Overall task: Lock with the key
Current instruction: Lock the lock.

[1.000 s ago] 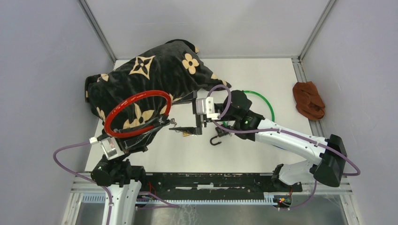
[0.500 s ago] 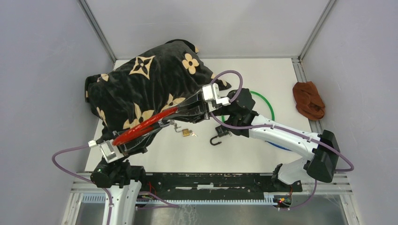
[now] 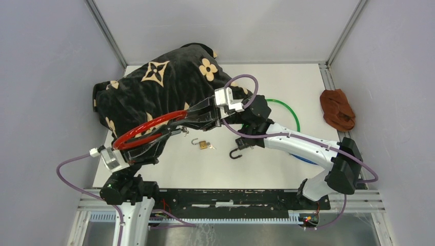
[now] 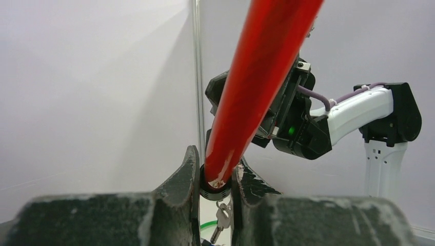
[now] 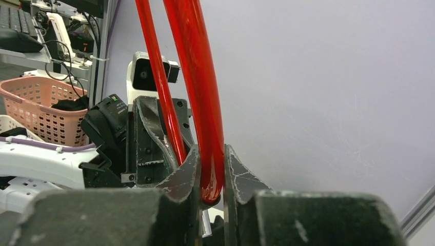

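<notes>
The left gripper (image 4: 215, 170) pinches the black end of the red cable lock (image 3: 149, 125), keys (image 4: 220, 218) dangling beneath, and the right gripper (image 5: 211, 165) pinches its cable above the surface (image 3: 272, 161); the key-turn seemingly remains.

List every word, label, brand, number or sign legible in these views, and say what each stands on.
No text can be read in any view.
Black blanket: tan flower and star motifs only, no letters.
Red cable lock: no print visible.
Padlock: any marking is too small to read.
Keyboard, background of the right wrist view: keys too blurred to read.
</notes>
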Tool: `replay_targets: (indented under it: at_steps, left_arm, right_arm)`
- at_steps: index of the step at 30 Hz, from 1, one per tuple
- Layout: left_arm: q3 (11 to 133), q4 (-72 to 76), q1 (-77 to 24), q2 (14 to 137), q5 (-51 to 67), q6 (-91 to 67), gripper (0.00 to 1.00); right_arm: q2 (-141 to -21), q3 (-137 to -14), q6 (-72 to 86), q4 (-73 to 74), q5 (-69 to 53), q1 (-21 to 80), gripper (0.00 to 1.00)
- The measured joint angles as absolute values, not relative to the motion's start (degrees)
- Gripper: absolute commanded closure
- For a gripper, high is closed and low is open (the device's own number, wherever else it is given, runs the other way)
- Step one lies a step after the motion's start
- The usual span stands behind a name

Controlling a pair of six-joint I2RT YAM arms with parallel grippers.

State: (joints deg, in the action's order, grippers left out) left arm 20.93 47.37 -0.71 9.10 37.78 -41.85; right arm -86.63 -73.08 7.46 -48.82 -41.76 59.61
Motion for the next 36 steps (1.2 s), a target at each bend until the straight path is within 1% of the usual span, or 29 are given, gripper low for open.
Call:
replay_targets:
  at_steps: [2, 6, 11, 15, 18, 19, 21, 23, 28, 36]
  left_arm:
    - [20.8, 47.4, -0.7, 9.1, 37.3, -42.0, 0.98]
    - [20.3, 47.5, -0.6, 8.6, 36.9, -42.0, 0.98]
    - [20.2, 49.1, -0.6, 7.2, 35.7, -42.0, 0.98]
    - [20.2, 49.5, -0.5, 7.0, 35.0, -42.0, 0.98]
    - [20.2, 49.8, -0.5, 7.0, 34.6, -42.0, 0.98]
    - [20.2, 49.9, -0.5, 7.0, 34.6, -42.0, 0.98]
    - [20.2, 49.8, -0.5, 7.0, 34.5, -42.0, 0.98]
    - [20.2, 49.8, -0.5, 7.0, 34.5, -42.0, 0.98]
    - [20.2, 49.8, -0.5, 7.0, 34.5, -42.0, 0.98]
    - [20.2, 49.8, -0.4, 7.0, 34.5, -42.0, 0.98]
  right_arm:
    - [-86.9, -73.5, 7.1, -47.8, -41.8, 59.8, 0.66]
    - [-86.9, -74.1, 5.2, -44.1, -42.4, 60.2, 0.62]
    - [-86.7, -73.2, 2.6, -37.5, -42.9, 60.9, 0.54]
    - [-85.8, -72.3, 0.8, -33.9, -43.4, 61.0, 0.33]
    - [-84.8, -71.8, -0.8, -31.5, -44.1, 60.8, 0.21]
    - [-84.5, -71.7, -1.2, -30.9, -44.6, 60.6, 0.18]
    - [-83.8, -71.4, -1.9, -29.6, -45.7, 59.9, 0.17]
    - [-83.2, -71.3, -2.5, -28.2, -46.8, 58.8, 0.19]
    - [-82.7, -71.5, -2.6, -24.4, -49.8, 55.3, 0.31]
    - [-86.3, -77.3, -0.7, -18.2, -54.7, 54.6, 0.30]
